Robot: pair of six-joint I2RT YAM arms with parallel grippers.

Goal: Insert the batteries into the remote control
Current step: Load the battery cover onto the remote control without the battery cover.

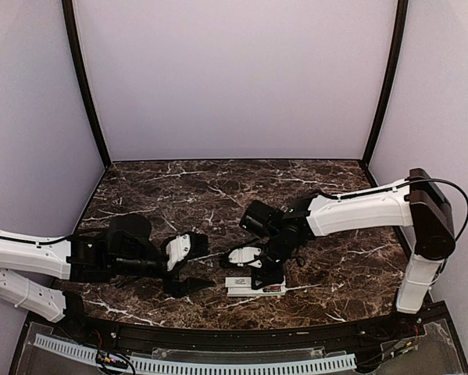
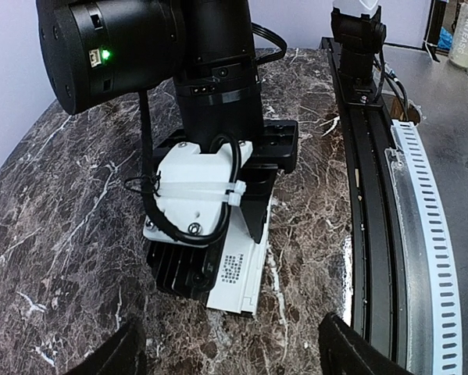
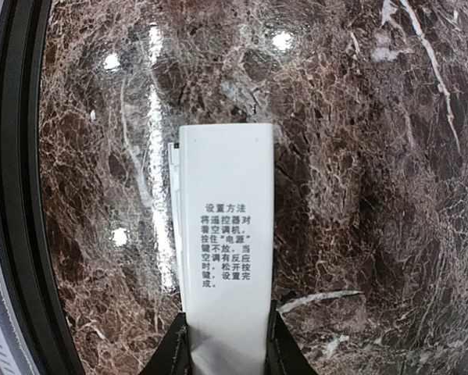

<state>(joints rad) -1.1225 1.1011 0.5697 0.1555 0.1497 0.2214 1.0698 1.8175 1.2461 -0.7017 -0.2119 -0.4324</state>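
Hidden and cropped parts.
From above, the right gripper [image 1: 259,280] covers part of the remote control [image 1: 253,291], leaving its near edge in sight. In the right wrist view, the bottom edge crops the end of the remote's battery cover between the fingers [image 3: 175,351]. The left gripper [image 2: 237,351] shows only cropped fingertips in the left wrist view.

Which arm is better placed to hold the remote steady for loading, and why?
Left. The right hand is closed on the remote's loose battery cover, with a finger on each long side. The left hand is open and empty, but apart from the remote, so it would have to move in first.
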